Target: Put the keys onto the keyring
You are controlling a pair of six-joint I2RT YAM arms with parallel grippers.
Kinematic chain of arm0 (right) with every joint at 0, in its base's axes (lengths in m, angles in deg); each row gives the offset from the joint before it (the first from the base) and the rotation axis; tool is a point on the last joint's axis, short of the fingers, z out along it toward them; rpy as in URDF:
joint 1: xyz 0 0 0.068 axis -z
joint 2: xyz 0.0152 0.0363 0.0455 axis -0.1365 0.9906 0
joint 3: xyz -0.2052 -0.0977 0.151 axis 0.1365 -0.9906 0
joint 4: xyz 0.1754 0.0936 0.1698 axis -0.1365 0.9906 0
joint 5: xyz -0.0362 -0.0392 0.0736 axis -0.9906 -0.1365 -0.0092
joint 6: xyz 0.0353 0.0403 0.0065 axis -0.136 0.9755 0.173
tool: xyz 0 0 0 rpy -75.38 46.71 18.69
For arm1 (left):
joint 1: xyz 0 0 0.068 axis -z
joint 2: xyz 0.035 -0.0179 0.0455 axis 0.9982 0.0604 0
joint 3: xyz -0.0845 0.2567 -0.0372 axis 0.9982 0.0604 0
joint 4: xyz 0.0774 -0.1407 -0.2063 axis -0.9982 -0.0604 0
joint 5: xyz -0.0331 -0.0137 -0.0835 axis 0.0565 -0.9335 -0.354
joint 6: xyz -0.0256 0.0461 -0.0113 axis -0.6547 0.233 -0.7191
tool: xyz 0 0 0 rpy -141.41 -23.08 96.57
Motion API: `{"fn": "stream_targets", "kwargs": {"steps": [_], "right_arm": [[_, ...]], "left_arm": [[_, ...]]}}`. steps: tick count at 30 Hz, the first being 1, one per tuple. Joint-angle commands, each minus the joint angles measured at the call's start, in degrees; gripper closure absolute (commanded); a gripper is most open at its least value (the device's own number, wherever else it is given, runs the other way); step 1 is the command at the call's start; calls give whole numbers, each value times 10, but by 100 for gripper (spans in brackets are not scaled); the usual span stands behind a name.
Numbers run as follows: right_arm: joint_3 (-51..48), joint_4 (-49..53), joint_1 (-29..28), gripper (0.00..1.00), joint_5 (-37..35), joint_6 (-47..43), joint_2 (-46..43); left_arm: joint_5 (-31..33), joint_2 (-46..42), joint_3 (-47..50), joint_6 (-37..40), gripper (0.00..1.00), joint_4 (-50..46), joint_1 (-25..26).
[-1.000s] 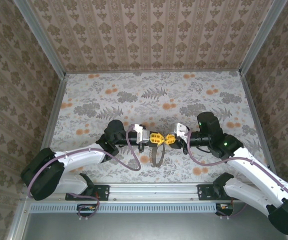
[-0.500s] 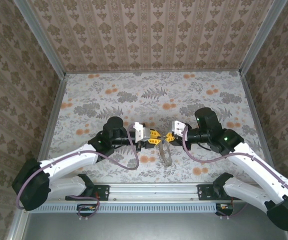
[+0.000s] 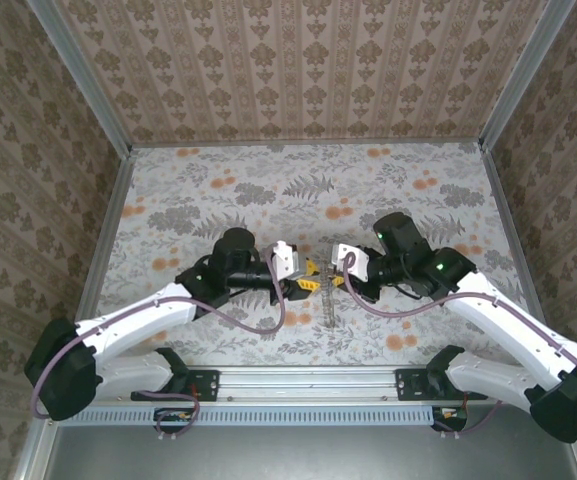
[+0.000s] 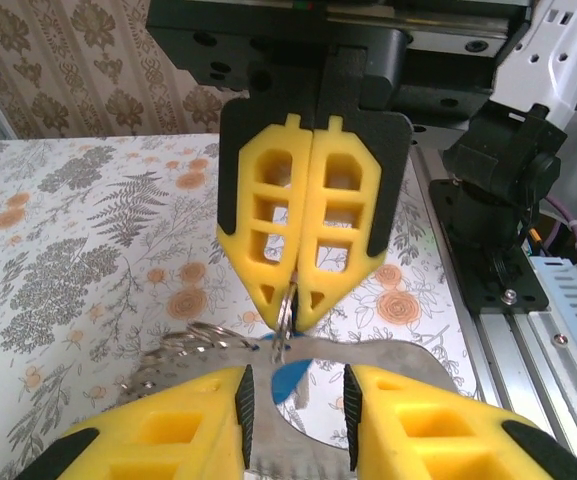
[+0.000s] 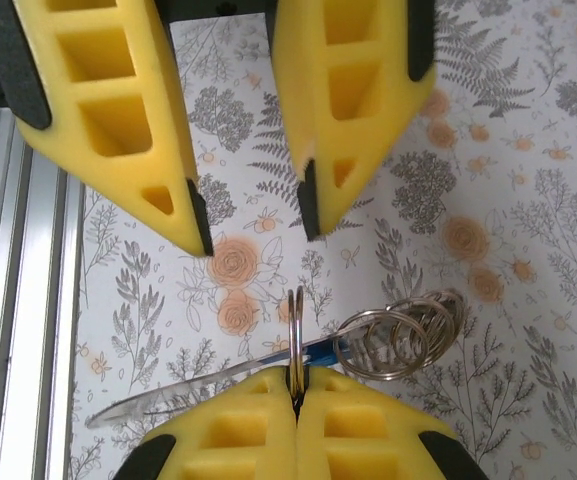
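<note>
My right gripper is shut on a thin metal split ring that stands upright out of its tips. The keyring, a floppy grey band, hangs from that ring and shows edge-on as the band. The blue head of the key sits just under the ring, and the same key lies along the band. My left gripper is open, facing the right gripper tip to tip, with the band running under its gap. From above, the left gripper and right gripper meet over the dangling band.
A bunch of several loose split rings hangs beside the pinched ring, seen too as the bunch. The floral table cover runs to patterned walls. An aluminium rail with the arm bases lies just in front of the grippers.
Both arms have swung and their wrists turned, with the meeting point staying at table centre. The hanging band has shifted a little to the right under the tips.
</note>
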Motion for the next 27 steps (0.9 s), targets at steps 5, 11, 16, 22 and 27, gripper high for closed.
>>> {"fn": "stream_targets", "kwargs": {"steps": [5,11,16,22,27], "right_arm": [[55,54,-19,100,-30,-15,36],[53,41,-20,100,-7,-13,34],[48,27,-20,100,10,-6,30],[24,-18,-12,100,39,20,13],[-23,-88,33,96,102,61,-33]], "left_arm": [[-29,43,-39,13,70,-18,5],[-25,55,-59,27,80,-35,11],[-23,60,-71,40,83,-57,13],[-64,60,-62,32,100,-11,15],[-84,51,-37,14,100,43,12]]}}
